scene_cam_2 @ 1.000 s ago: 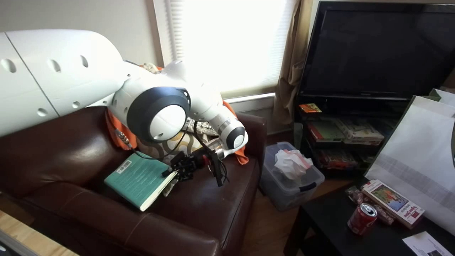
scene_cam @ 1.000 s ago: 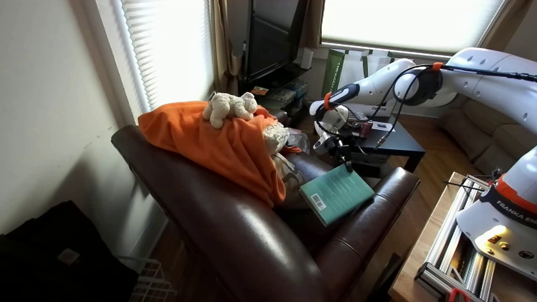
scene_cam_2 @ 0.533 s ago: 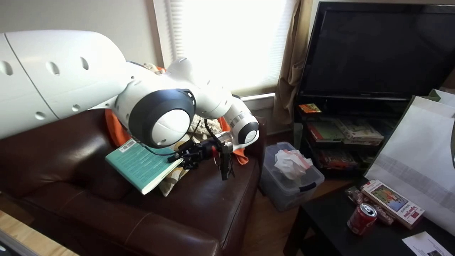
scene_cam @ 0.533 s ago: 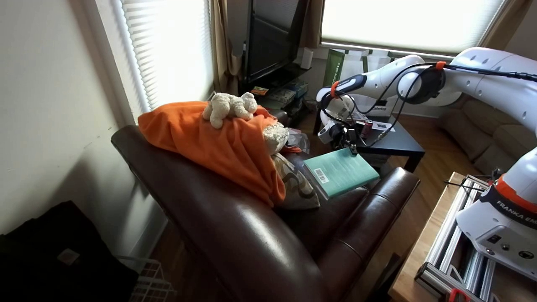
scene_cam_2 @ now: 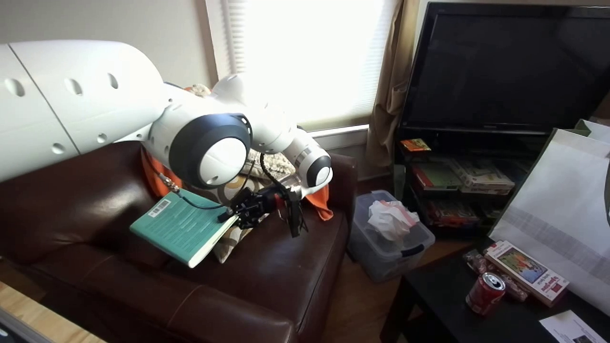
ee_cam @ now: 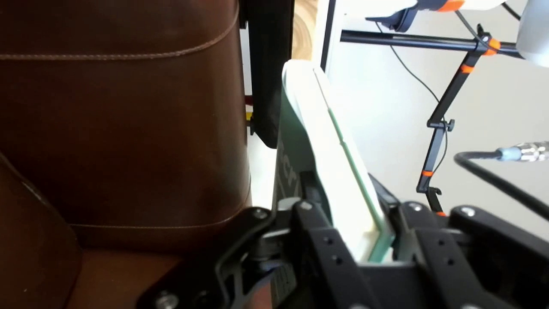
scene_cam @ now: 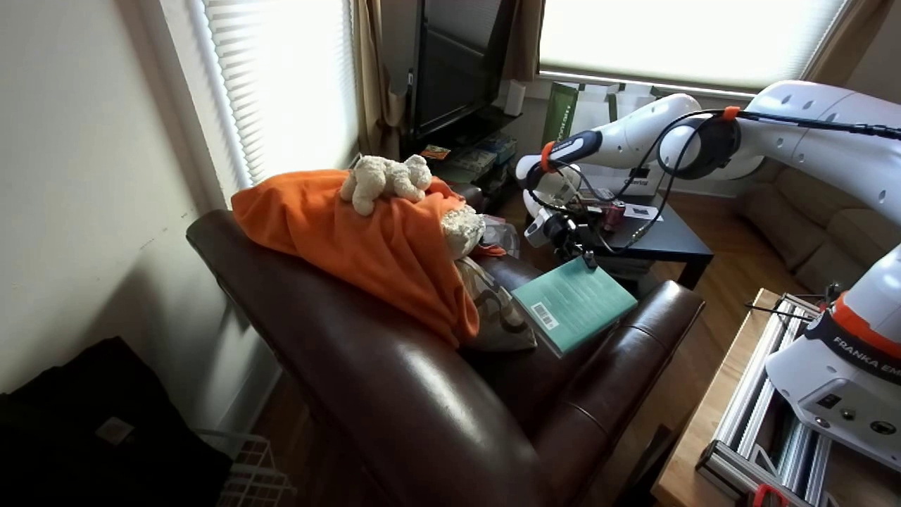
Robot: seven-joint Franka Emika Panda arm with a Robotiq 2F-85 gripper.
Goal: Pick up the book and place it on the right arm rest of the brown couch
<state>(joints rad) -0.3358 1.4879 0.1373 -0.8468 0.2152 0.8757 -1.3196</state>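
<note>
The teal-green book hangs tilted over the seat of the brown couch, its barcode side up. In an exterior view, its near corner reaches toward the right arm rest; whether it overhangs the arm is unclear. The book, couch and arm rest show in an exterior view too. My gripper is shut on one edge of the book; it also shows in an exterior view. In the wrist view, the book's page block sits between the fingers, with the brown leather to the left.
An orange blanket with a white plush toy covers part of the couch back. A patterned pillow lies beside the book. A black table with a soda can and a plastic bin stand nearby.
The gripper and book rose off the seat area about half a second ago, then sank a little and shifted back. The book stays gripped throughout.
</note>
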